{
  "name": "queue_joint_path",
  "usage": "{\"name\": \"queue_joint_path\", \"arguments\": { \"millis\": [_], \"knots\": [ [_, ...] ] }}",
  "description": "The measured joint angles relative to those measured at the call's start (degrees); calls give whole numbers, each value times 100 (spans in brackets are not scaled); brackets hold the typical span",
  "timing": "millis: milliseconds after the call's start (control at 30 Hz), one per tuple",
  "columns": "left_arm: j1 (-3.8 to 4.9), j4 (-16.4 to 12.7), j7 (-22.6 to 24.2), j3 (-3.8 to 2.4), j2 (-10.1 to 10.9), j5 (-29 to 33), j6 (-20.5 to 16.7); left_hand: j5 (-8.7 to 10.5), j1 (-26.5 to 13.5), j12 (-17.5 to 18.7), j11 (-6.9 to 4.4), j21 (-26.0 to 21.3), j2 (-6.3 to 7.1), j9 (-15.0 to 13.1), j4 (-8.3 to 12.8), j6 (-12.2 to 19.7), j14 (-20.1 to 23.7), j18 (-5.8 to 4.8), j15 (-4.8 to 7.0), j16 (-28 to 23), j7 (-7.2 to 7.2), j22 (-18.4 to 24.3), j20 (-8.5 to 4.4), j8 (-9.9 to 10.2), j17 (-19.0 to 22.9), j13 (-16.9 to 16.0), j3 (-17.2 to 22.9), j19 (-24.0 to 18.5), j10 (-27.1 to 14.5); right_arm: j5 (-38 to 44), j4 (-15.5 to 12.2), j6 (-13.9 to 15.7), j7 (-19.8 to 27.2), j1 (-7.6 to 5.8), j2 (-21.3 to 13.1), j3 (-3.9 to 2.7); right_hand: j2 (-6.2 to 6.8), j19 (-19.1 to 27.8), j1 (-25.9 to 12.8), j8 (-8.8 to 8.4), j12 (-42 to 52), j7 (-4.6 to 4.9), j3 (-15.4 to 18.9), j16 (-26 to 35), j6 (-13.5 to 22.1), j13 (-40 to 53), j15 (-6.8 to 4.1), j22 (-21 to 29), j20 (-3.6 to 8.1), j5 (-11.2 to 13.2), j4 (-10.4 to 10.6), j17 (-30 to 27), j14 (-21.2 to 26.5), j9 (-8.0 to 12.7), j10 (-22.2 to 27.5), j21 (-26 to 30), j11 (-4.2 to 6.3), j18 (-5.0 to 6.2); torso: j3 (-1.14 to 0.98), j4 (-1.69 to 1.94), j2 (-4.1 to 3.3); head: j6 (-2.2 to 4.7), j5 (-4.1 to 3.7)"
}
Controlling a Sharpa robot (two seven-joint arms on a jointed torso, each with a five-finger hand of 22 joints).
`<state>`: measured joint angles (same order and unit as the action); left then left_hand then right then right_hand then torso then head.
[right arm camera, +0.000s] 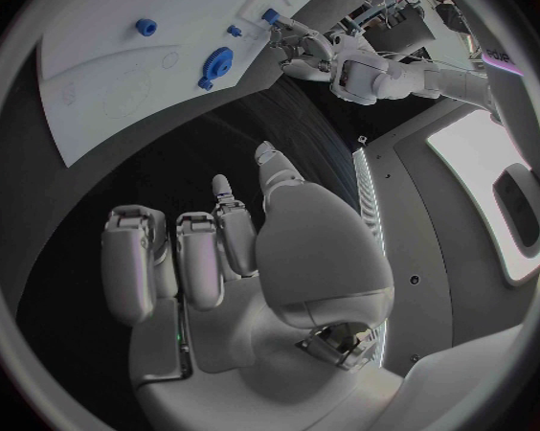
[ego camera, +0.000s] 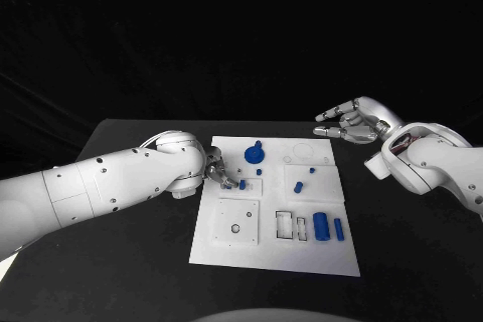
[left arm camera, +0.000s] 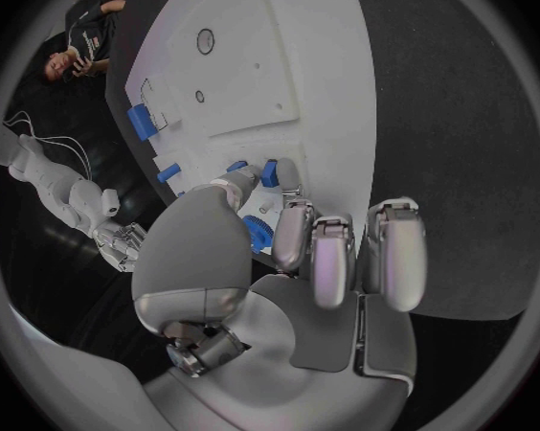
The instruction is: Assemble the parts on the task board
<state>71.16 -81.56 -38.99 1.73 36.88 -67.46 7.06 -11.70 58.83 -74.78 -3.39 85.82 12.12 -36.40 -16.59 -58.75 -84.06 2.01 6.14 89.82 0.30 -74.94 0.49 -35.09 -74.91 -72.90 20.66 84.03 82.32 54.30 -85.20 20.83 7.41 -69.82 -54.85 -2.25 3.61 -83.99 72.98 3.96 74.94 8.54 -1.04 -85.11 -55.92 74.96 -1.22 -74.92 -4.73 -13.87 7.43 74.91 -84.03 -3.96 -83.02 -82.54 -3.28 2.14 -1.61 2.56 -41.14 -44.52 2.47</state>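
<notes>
The white task board (ego camera: pixel 227 255) lies mid-table. My left hand (ego camera: pixel 220 174) is low over its far left part. Its thumb (left arm camera: pixel 211 215) and a fingertip (left arm camera: pixel 289 187) flank a small blue peg (ego camera: pixel 241 184) (left arm camera: pixel 269 172) standing on a small raised plate; I cannot tell whether they grip it. A blue knobbed disc (ego camera: pixel 255 153) (left arm camera: pixel 257 232) lies just beyond the hand. Another small peg (ego camera: pixel 259 172), a blue piece (ego camera: pixel 298 187), a thick blue cylinder (ego camera: pixel 320 225) and a slimmer bar (ego camera: pixel 338 229) sit on the board. My right hand (ego camera: pixel 352 123) (right arm camera: pixel 240 249) hovers off the far right corner, fingers loosely bent and holding nothing.
A square plate with a round hole (ego camera: pixel 236 224) (left arm camera: pixel 206 40) sits at the board's near left, with rectangular slots (ego camera: pixel 292 225) beside it. Black table (ego camera: pixel 131 266) surrounds the board on all sides. My left forearm (ego camera: pixel 91 189) crosses the table's left side.
</notes>
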Motion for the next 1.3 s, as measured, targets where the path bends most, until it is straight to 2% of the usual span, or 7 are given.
{"name": "queue_joint_path", "arguments": {
  "millis": [600,733,833,933,1100,1233,1300],
  "knots": [
    [-8,-33,-13,1,71,45,-98,-21,-49,14,0,0,-187,-9,-25,-13,0,0,0,0,-12,1,0,54,0,14,-943,0,-1,2,20,-16,1,2,9,0,0,0,0,0,0,0,0,0,0,0,0,1,0,0,0,-1,0,0,0,0,0,0,-1,-1,-3,5,-15],
    [-14,-92,5,-15,168,146,-216,-24,-79,304,30,-235,-217,-13,-29,52,0,1,0,0,47,1,-20,77,0,294,-1200,-21,-145,2,29,-19,1,2,10,0,0,0,0,0,0,0,0,0,0,0,0,1,0,0,0,-1,0,0,0,0,0,0,-1,-1,-3,4,-23],
    [-12,-130,83,-47,250,325,-385,-44,-45,939,100,-605,-250,0,-25,317,3,38,-3,0,126,1,-20,174,0,937,-1286,-21,-577,2,33,-21,1,5,10,0,0,0,0,0,0,0,0,0,0,0,0,1,0,0,0,-1,0,0,0,0,0,0,-3,-1,-3,8,-30],
    [-1,-163,247,-80,336,621,-622,-44,-18,1584,192,-1195,-277,79,-24,551,-1,207,-84,-11,242,429,47,228,-4,1578,-1322,-84,-1016,2,38,-23,1,9,12,0,0,0,0,0,0,0,0,0,0,0,0,2,0,0,0,2,0,0,0,0,0,0,-3,1,-2,14,-36],
    [22,-183,762,-108,481,1288,-1003,-44,21,2837,442,-3295,-314,345,-9,1108,20,636,-319,-1083,493,2534,232,453,70,2815,-1474,-837,-2045,2,49,-25,1,19,13,0,0,0,0,0,0,0,0,0,0,0,0,2,0,0,0,4,0,0,0,0,0,0,-2,1,-2,19,-46],
    [30,-158,1344,-114,520,1869,-1241,-88,21,3336,729,-5023,-314,578,-35,1584,1336,781,-588,-3718,784,3993,478,609,2527,3226,-1807,-1655,-2781,3,68,-26,0,31,15,0,0,0,0,0,0,0,0,0,0,0,0,2,0,0,0,3,0,1,0,0,0,0,-1,2,-3,26,-55],
    [34,-112,1643,-115,504,2125,-1346,-87,158,3470,830,-5402,-325,696,-41,1697,1551,780,-688,-4265,896,4291,572,618,3016,3424,-2050,-1705,-2965,3,76,-27,0,40,17,0,0,0,0,0,0,0,0,0,0,0,0,2,0,0,0,3,0,0,0,0,0,0,-1,2,-3,34,-57]
  ]
}}
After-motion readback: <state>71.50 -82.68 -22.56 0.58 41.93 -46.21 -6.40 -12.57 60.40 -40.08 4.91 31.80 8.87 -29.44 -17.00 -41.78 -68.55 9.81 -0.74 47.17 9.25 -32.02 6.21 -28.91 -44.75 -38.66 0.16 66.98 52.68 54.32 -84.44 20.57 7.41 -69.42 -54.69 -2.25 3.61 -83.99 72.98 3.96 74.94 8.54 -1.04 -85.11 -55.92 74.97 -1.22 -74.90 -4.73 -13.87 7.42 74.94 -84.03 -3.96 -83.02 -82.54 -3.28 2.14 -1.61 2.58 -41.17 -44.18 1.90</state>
